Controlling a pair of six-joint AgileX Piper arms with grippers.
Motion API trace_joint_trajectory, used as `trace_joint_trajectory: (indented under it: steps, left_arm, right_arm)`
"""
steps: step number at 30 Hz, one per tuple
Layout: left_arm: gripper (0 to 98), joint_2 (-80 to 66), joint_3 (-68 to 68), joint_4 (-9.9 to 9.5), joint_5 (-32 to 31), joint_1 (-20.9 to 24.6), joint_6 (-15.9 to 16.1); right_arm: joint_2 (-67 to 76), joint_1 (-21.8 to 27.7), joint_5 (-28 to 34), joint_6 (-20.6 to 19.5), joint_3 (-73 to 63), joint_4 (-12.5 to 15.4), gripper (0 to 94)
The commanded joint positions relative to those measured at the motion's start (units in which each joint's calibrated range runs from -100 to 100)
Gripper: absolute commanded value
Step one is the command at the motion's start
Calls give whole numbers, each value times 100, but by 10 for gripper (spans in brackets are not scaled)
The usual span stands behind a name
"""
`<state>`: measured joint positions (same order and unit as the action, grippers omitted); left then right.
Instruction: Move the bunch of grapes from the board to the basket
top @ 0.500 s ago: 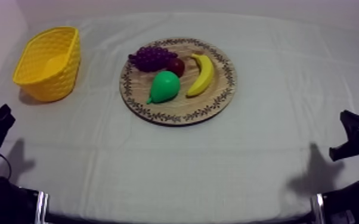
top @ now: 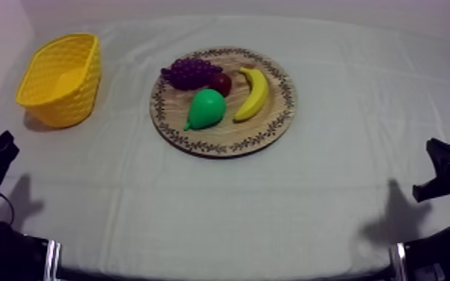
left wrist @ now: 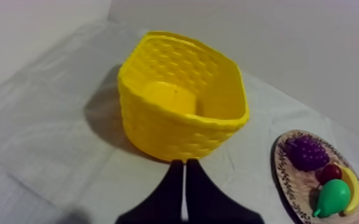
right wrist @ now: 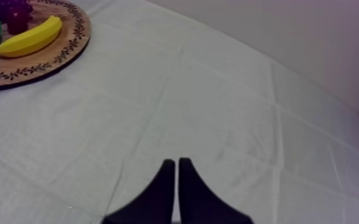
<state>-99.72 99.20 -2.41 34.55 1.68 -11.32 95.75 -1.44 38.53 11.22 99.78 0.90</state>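
I judge the task as not begun: the bunch of grapes (top: 190, 72) lies on the far left part of the wooden board (top: 224, 138), touching the small red fruit (top: 221, 83) at its right and just beyond the pear (top: 205, 108), with the banana (top: 253, 93) on the board's right half. The yellow basket (top: 57, 105) stands well apart at the far left of the cloth (top: 333, 172), and I see no fruit inside it. My left gripper (left wrist: 185, 162) hangs well above the cloth at the near left, its fingers pressed together into a narrow wedge with nothing between them, pointing at the basket's near wall. My right gripper (right wrist: 176, 161) is likewise closed on nothing at the near right, over bare cloth. So every step is left to do: reaching to the board, opening, grasping the grapes, lifting them clear of the neighbouring fruit, carrying them left and releasing them in the basket. The left arm looks the better placed, since the basket is on its side.
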Motion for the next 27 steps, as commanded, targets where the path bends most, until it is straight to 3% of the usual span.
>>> trace_joint_trajectory:
  steps: [1, 9, 16, 22, 27]
  left_arm:
    - [1, -2, 1, 0, -3, -91, 10]
    - [1, 62, -228, 6, 543, -607, 55]
    - [0, 1297, -557, 26, 654, -1055, 175]
    - [0, 2943, -1546, -210, 728, -1481, 382]
    - [0, 4266, -2807, -379, 1160, -1826, 768]
  right_arm:
    - [0, -1, 2, 3, 0, 1, 3]
    - [0, -1, 2, 1, 0, 1, 3]
    - [0, -1, 2, 2, 0, 1, 3]
    - [0, -1, 2, 3, 0, 1, 3]
    - [0, -1, 2, 3, 0, 1, 3]
